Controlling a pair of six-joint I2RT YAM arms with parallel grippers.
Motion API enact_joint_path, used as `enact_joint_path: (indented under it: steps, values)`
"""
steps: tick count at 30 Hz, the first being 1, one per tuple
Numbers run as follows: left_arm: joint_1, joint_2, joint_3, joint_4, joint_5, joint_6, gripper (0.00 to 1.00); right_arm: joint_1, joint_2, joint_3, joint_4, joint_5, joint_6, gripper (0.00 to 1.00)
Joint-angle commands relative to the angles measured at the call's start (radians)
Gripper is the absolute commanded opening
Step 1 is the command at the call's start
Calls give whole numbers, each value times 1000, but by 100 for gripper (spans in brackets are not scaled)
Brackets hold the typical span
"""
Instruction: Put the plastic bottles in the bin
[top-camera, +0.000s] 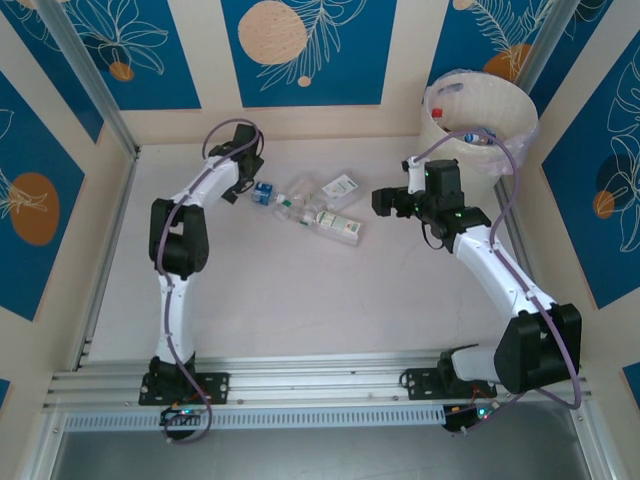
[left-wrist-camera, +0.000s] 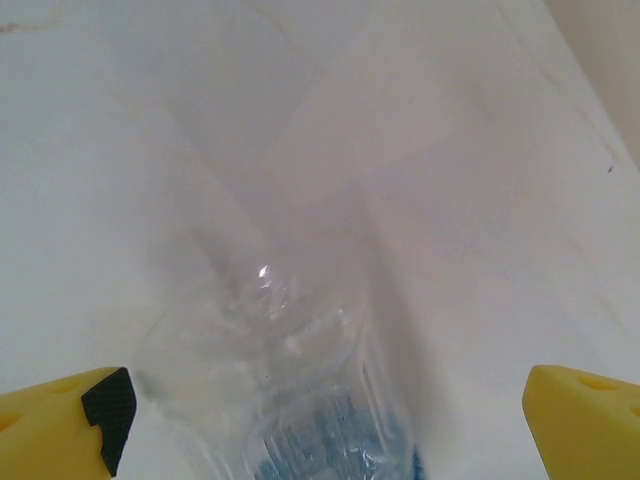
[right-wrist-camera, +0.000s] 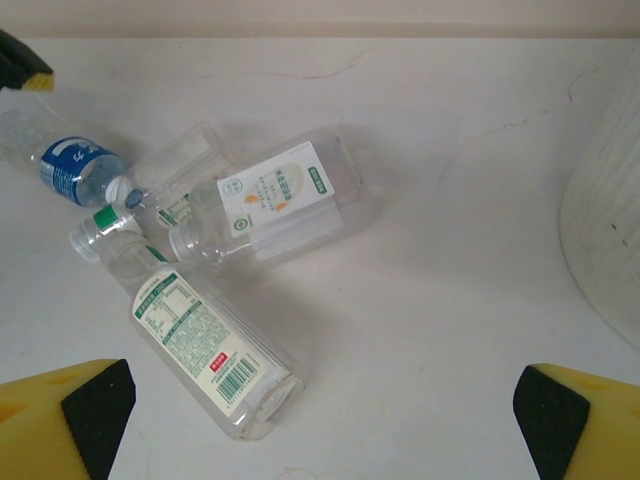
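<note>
Left tool (top-camera: 245, 190) spread at blue-label bottle (top-camera: 263, 194), red-capped bottle (top-camera: 479, 136) in bin (top-camera: 505, 105)

We see a pale off-white tabletop (top-camera: 330, 300) with a large round off-white plastic bin (top-camera: 487, 100) at its far right corner. Well left of the bin, four small clear plastic bottles lie on their sides in a close cluster. The white-and-orange-labelled bottle (top-camera: 340, 187) is nearest the bin and the blue-labelled bottle (top-camera: 263, 193) farthest. The barcode-labelled bottle (top-camera: 337, 227) and a plain clear bottle (top-camera: 297, 190) lie between them.
</note>
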Motion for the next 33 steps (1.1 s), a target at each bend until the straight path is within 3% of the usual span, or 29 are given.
enact_joint_path:
  steps: [1,5,11,17,22,27,33]
  values:
    - [12,82,99,-147,-40,-106,100,-4,-27,-11,-2,13,4,99]
    - [20,118,138,-155,-7,-165,98,-5,-35,-9,-17,16,-3,99]
    - [24,145,145,-144,-7,-184,85,-10,-58,-20,-29,32,-9,99]
    - [26,137,132,-81,14,-71,72,-11,-92,-35,-24,35,-2,99]
    - [28,93,36,34,18,3,51,-13,-115,-53,-9,36,9,99]
    - [27,34,-59,105,-1,29,49,-16,-138,-62,-12,41,6,99]
    - [27,-143,-264,298,-28,166,44,-17,-173,-99,34,16,24,99]
